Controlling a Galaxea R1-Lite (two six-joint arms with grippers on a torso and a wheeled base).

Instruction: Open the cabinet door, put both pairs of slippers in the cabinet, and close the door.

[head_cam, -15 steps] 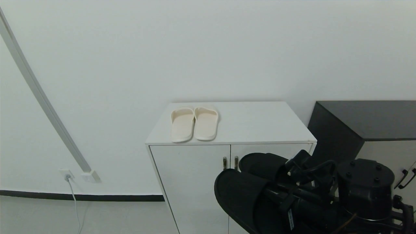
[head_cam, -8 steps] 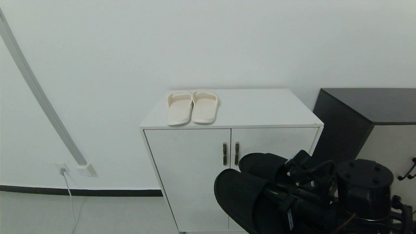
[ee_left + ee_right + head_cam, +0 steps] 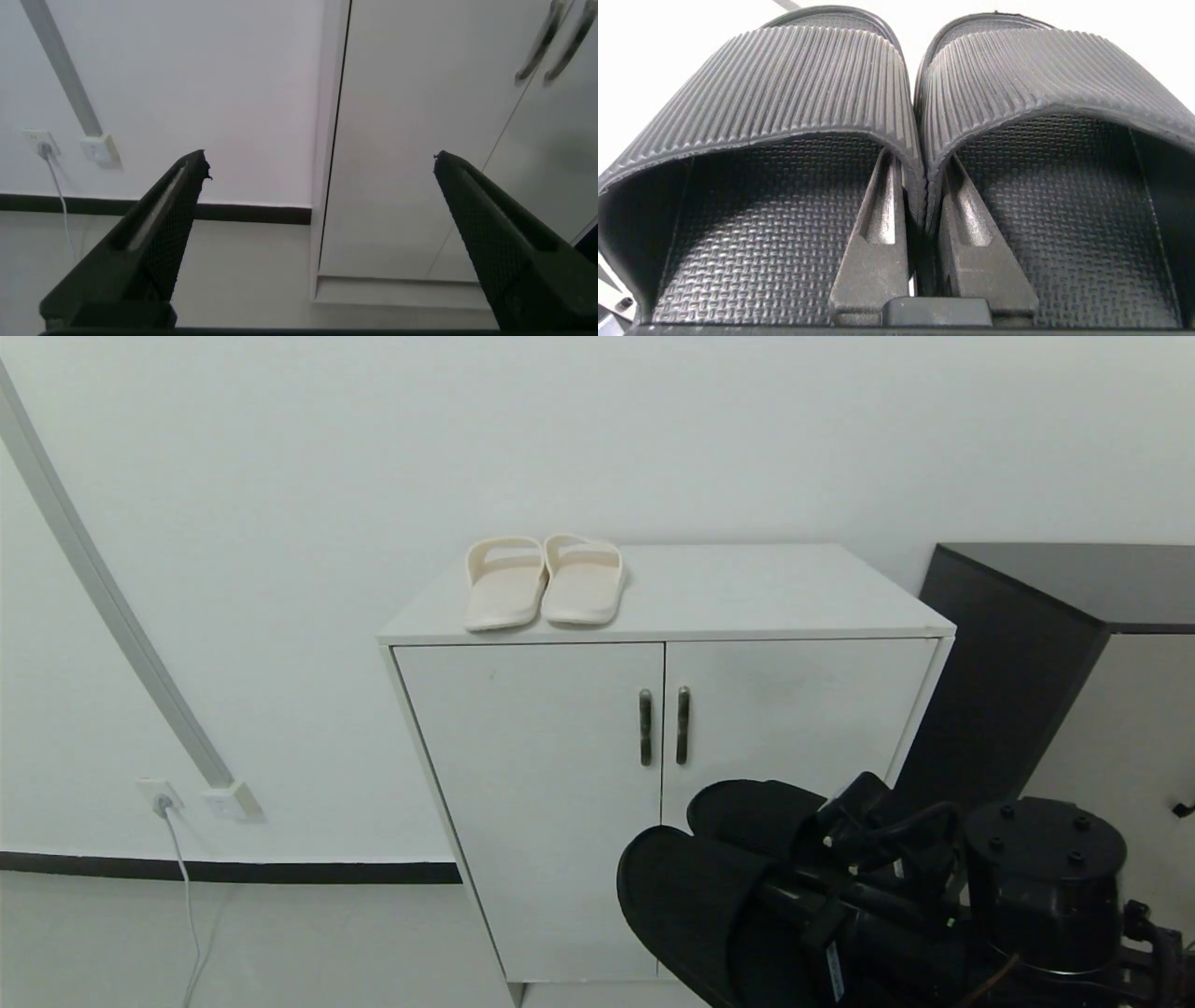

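While cream slippers (image 3: pixel 544 581) are sitting atop the shut cabinet (image 3: pixel 541 784), my R gripper (image 3: pixel 920 163) is clamping black slippers (image 3: pixel 691 896) low; L gripper (image 3: pixel 320 159) is gaping.

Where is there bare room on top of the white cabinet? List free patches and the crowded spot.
The white two-door cabinet's top is bare from the cream slippers across to its right edge, beside the black cabinet. Crowded: the left part, under the cream pair, and the space before the right door, where the right gripper holds the black ribbed slippers.
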